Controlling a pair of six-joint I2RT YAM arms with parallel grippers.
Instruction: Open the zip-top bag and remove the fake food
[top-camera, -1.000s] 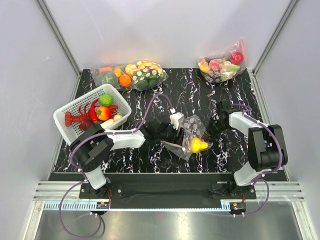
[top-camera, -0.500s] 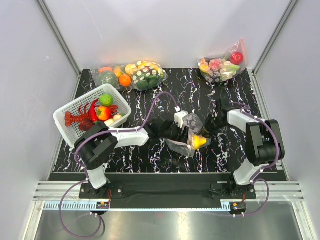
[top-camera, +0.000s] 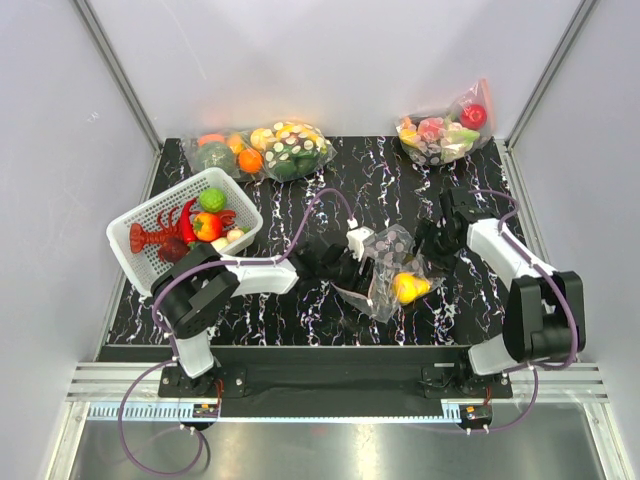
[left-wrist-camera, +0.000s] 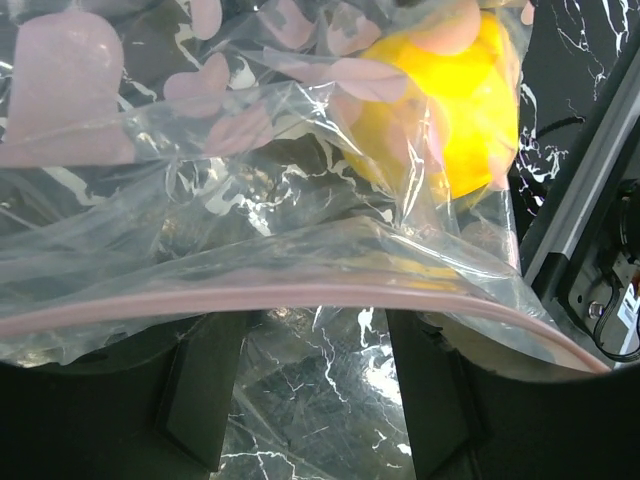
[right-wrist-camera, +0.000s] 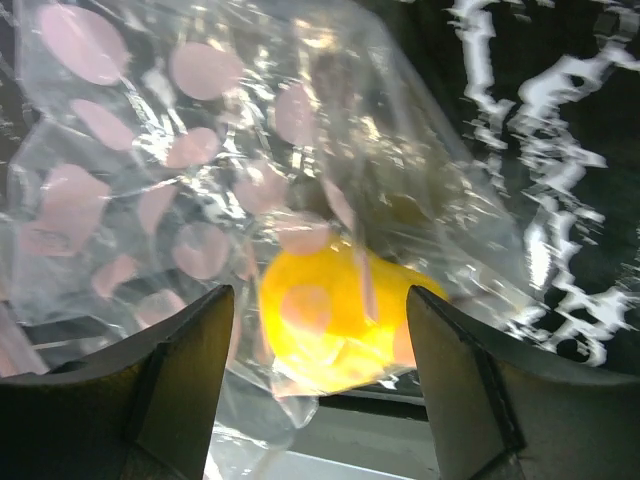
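Note:
The zip-top bag (top-camera: 388, 255), clear with pale dots, lies crumpled at the middle of the black marbled table. A yellow lemon-like fruit (top-camera: 406, 288) of the fake food sits inside its near end. My left gripper (top-camera: 362, 258) is at the bag's left side. In the left wrist view its fingers (left-wrist-camera: 205, 385) stand apart, the pink zip strip (left-wrist-camera: 300, 297) lies across them, and only clear film fills the gap of the left gripper (left-wrist-camera: 315, 360). My right gripper (top-camera: 432, 245) is open just right of the bag. In the right wrist view the right gripper (right-wrist-camera: 318, 300) frames the yellow fruit (right-wrist-camera: 335, 320) without touching it.
A white basket (top-camera: 150, 215) at the left holds a red lobster (top-camera: 155, 238), a tomato (top-camera: 207, 226) and a green fruit (top-camera: 211, 199). A bulging dotted bag (top-camera: 275, 148) lies at the back. Another dotted bag with a red apple (top-camera: 440, 135) sits back right.
My right gripper has opened, let go of the bag and drawn back to the right. The bag has shifted slightly right.

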